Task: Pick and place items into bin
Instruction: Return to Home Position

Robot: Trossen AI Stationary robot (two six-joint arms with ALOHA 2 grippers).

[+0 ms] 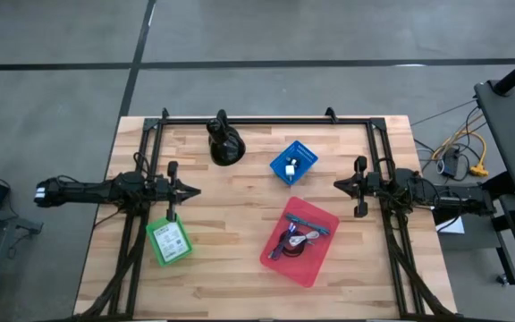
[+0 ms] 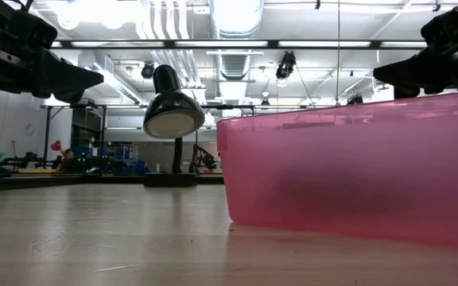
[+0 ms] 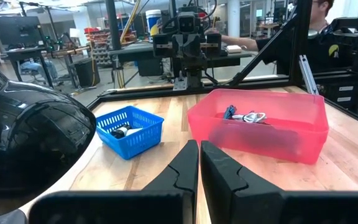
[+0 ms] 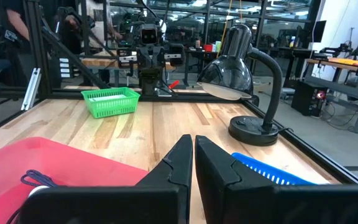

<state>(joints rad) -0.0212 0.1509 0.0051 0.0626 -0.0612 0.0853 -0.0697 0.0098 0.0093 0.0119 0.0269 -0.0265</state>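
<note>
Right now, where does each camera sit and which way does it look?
High: above the table, looking straight down; both arms, left tool and right tool, show.
Low: tabletop level, looking across past pink bin and lamp; arms at top corners.
Left wrist: on left arm, facing blue basket; shut fingers show.
Right wrist: on right arm, facing green basket; shut fingers.
Both wrist views share the pink bin.

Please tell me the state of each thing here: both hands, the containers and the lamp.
left hand: shut, empty, raised at the left.
right hand: shut, empty, raised at the right.
pink bin: upright, holds cables.
blue basket: upright, holds small items.
green basket: upright, something white inside.
lamp: standing, head bent down.
</note>
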